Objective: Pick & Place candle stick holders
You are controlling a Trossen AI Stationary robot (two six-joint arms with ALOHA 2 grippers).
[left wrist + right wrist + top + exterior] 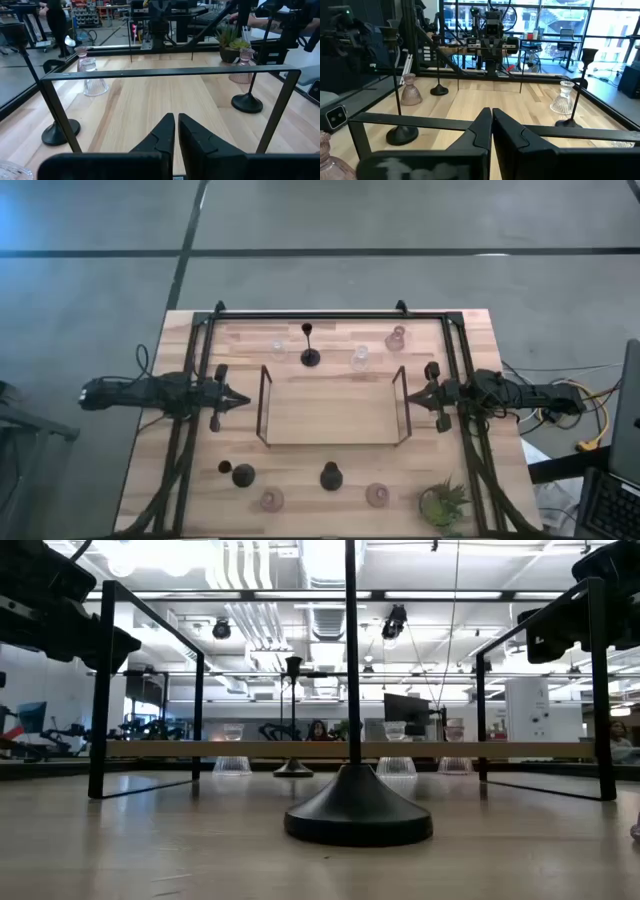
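The candle stick holders stand in two rows on the table. In the far row are a clear glass one [278,348], a black one [310,358], another clear one [359,358] and a pink one [396,338]. In the near row are two black ones [243,475] [331,476] and two pink ones [271,500] [377,496]. My left gripper [243,399] [176,120] is shut with nothing in it, at the left end of the middle rack [330,410]. My right gripper [412,395] [491,116] is shut with nothing in it, at the rack's right end.
The rack has a black wire frame at each end [265,405] [403,405]. A small green potted plant [443,503] stands at the near right corner. A black rail frame [330,315] runs round the tabletop. In the low view a black holder's base [358,810] stands close in front.
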